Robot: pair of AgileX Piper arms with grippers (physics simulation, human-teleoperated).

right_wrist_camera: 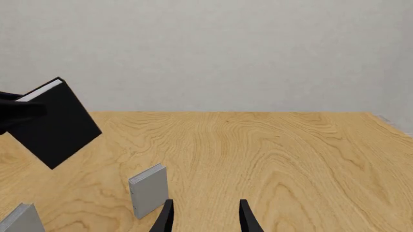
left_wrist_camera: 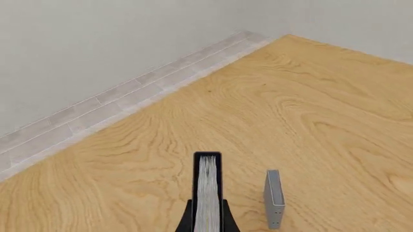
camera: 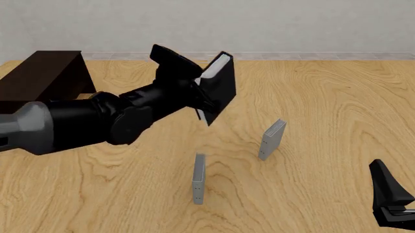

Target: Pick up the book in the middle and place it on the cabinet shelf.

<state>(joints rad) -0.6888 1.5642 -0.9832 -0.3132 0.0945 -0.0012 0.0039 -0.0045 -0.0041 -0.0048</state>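
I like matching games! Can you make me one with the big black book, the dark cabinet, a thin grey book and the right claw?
Things:
1. black book
2. cabinet
3. thin grey book
4. right claw

States:
A. standing on the table
B. open, holding nothing
C. up in the air, held by the left claw
D. far left of the table

Pairs: 1-C, 2-D, 3-A, 4-B

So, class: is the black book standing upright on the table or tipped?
Tipped and off the table. The book hangs tilted in the left pincer, well above the wood; both grey books stand upright below.
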